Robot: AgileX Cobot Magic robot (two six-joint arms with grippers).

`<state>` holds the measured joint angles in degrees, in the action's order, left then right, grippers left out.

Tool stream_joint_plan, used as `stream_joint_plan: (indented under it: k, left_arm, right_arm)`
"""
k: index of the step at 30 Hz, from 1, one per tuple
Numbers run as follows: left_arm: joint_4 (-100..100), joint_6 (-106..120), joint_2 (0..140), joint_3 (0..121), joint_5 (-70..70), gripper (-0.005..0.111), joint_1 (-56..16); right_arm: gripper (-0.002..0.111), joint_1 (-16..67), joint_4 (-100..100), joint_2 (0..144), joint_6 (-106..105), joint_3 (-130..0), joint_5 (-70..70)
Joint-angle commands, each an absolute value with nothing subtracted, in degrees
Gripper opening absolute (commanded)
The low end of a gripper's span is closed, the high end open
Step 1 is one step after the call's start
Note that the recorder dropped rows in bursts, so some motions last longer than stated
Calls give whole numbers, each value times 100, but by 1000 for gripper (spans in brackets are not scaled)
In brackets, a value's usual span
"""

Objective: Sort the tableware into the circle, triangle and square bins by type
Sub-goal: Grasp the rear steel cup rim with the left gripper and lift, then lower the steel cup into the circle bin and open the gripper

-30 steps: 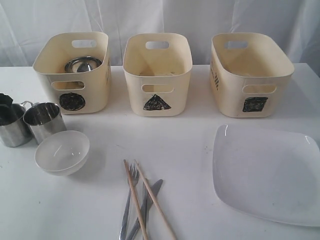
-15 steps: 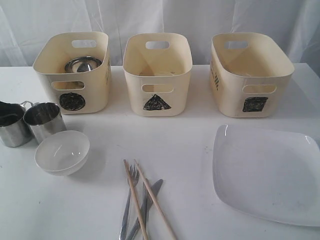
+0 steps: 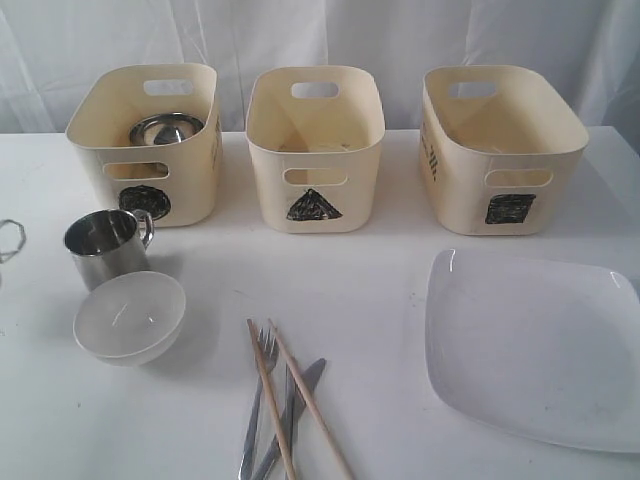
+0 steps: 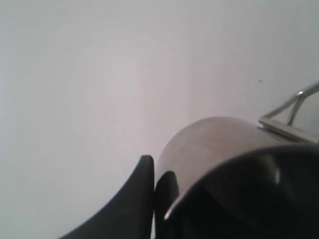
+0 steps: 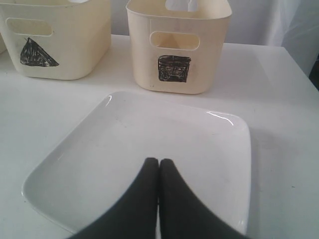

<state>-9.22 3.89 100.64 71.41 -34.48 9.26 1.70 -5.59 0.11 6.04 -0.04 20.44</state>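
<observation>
Desk (image 3: 380,270) carries everything.

Plate (image 3: 530,345) lies flat at the right front, just before the square bin (image 3: 460,190), so it looks like a short carry to that bin. Right end effector (image 5: 159,162) hangs over the plate's near edge with its fingers pressed together and nothing between them. It looks parked, not working.

Triangle bin (image 3: 350,200) is in the middle of the back row and circle bin (image 3: 190,190) is on the left. All three bins have their marks facing front. I cannot tell whether the triangle and square bins hold anything.

White bowl (image 3: 130,318) is upright at the left front, not sorted.

Steel bowl (image 3: 165,129) is inside the circle bin, so round vessels likely go there.

Held mug (image 4: 214,144) is off the desk at the far left. In the exterior view only its wire handle (image 3: 8,240) shows at the edge.

Left end effector (image 4: 157,167) looks pinched on the held mug's thin wall at the rim. That grip probably suits it, because the mug is too wide to span. Likely step: carry it to the circle bin.

Second mug (image 3: 105,248) stands just behind the white bowl, close to it or touching.

Knives (image 3: 305,378) and fork (image 3: 267,348) lie bunched at the front centre.

Chopsticks (image 3: 310,405) lie across the knives and fork, so they will probably be picked up first.
</observation>
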Motion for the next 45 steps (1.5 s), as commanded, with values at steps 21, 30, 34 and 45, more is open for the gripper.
stream_joint_plan:
  k: [21, 30, 34, 45]
  left_arm:
    - [32, 1044, 11509, 9066, 1989, 0, -728]
    - [-53, 732, 11564, 9139, 706, 74, -744]
    - [-53, 732, 11469, 9139, -88, 74, -744]
    - [0, 724, 10414, 9139, -615, 57, -744]
  right_arm:
    - [0, 135, -592, 0, 626, 0, 1998]
    - [0, 135, -592, 0, 626, 0, 1998]
    - [0, 135, -592, 0, 626, 0, 1998]
    - [0, 135, -592, 0, 626, 0, 1998]
